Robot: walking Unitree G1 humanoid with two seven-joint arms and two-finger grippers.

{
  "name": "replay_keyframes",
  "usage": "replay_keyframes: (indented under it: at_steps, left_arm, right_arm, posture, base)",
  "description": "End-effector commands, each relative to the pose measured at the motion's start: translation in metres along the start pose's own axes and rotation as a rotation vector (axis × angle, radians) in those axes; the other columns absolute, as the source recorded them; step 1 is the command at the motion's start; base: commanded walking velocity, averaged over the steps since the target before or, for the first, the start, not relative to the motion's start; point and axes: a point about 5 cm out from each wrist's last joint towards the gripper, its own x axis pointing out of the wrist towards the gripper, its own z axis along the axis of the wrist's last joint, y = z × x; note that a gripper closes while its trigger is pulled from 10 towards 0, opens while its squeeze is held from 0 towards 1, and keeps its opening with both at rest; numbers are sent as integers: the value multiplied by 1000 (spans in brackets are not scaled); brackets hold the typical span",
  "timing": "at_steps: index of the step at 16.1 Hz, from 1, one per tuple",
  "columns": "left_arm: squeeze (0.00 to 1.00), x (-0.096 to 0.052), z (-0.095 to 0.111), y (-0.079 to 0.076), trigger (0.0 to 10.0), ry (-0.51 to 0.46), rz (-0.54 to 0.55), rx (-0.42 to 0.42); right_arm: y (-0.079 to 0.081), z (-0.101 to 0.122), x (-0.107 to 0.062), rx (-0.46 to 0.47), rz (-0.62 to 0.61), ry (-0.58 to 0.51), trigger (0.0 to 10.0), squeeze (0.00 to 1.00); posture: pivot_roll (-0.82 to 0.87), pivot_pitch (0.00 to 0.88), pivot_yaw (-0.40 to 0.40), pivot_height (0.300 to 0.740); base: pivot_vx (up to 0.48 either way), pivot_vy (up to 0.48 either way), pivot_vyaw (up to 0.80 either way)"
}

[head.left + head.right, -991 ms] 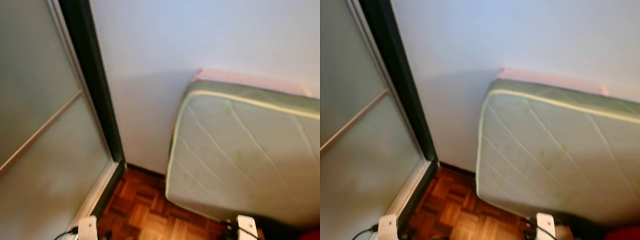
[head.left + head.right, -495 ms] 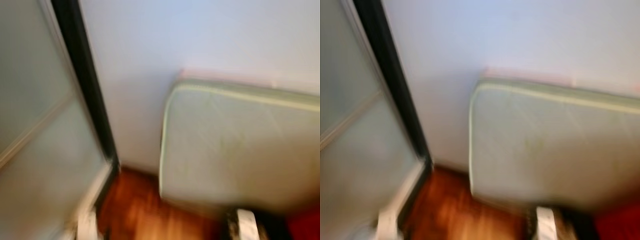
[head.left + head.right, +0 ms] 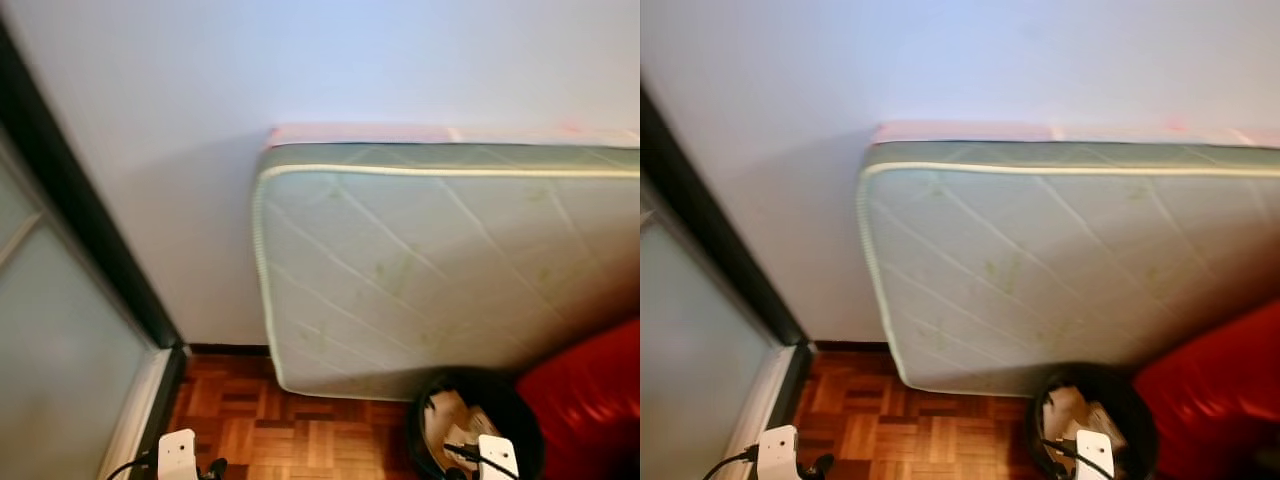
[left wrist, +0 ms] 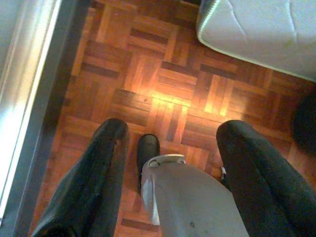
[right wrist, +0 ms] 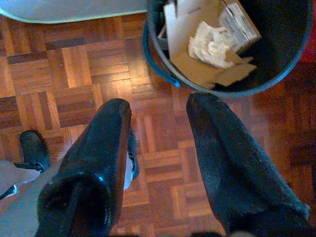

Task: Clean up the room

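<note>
Just one mattress, one waste bin.

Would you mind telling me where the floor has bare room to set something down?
Bare parquet lies between the door frame and the bin, in front of the mattress. It is crowded to the right, where bin and red seat meet.

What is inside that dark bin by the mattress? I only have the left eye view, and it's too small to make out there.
Observer: In the right wrist view the bin holds torn cardboard and crumpled paper.
Operator: Is the right gripper carrying anything?
Observer: No, the right gripper is open above the parquet floor, just short of the bin's rim.
Operator: And the left one?
Observer: The left gripper is open too, over bare floor beside the mattress.
</note>
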Motion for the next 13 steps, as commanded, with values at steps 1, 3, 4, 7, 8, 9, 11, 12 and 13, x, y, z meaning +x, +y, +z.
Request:
replay_keyframes:
  at_steps: [1, 3, 4, 7, 8, 9, 11, 12, 13]
  left_arm:
    - [0, 9, 21, -11, 10000, 104, -185, 381]
    - [0, 9, 22, -11, 10000, 95, -187, 403]
    - [0, 9, 22, -10, 10000, 96, -181, 399]
    - [0, 9, 21, -10, 10000, 99, -180, 398]
    - [0, 9, 21, -10, 10000, 101, -180, 396]
    - [0, 9, 20, -10, 10000, 103, -181, 396]
    - [0, 9, 20, -10, 10000, 103, -182, 399]
    - [0, 9, 20, -10, 10000, 104, -183, 400]
    - [0, 9, 20, -10, 10000, 104, -184, 401]
  right_arm:
    - [9, 42, 8, 102, 36, -79, 10000, 0]
    - [8, 40, 8, 171, -3, -78, 10000, 0]
    - [8, 38, 8, 227, -24, -77, 10000, 0]
    - [7, 34, 8, 315, -67, -72, 10000, 0]
    - [7, 33, 8, 312, -69, -62, 10000, 0]
    - [7, 33, 8, 296, -60, -56, 10000, 0]
    - [8, 33, 8, 321, -49, -67, 10000, 0]
    - [7, 33, 8, 288, -54, -68, 10000, 0]
    - [6, 32, 8, 313, -71, -70, 10000, 0]
  posture:
    - [-25, 0, 3, 740]
    - [-24, 0, 7, 740]
    - [-20, 0, 8, 740]
    - [-21, 0, 9, 740]
    - [-20, 0, 7, 740]
    - [-20, 0, 8, 740]
    - [-20, 0, 7, 740]
    - [-20, 0, 6, 740]
    - [-20, 0, 6, 740]
  base:
    - [0, 0, -744]
    - [0, -217, -744]
    - [0, -480, -744]
    - [0, -480, -744]
    - [0, -480, -744]
    - [0, -480, -744]
    - [0, -480, -309]
    - [0, -480, 0]
    - [0, -480, 0]
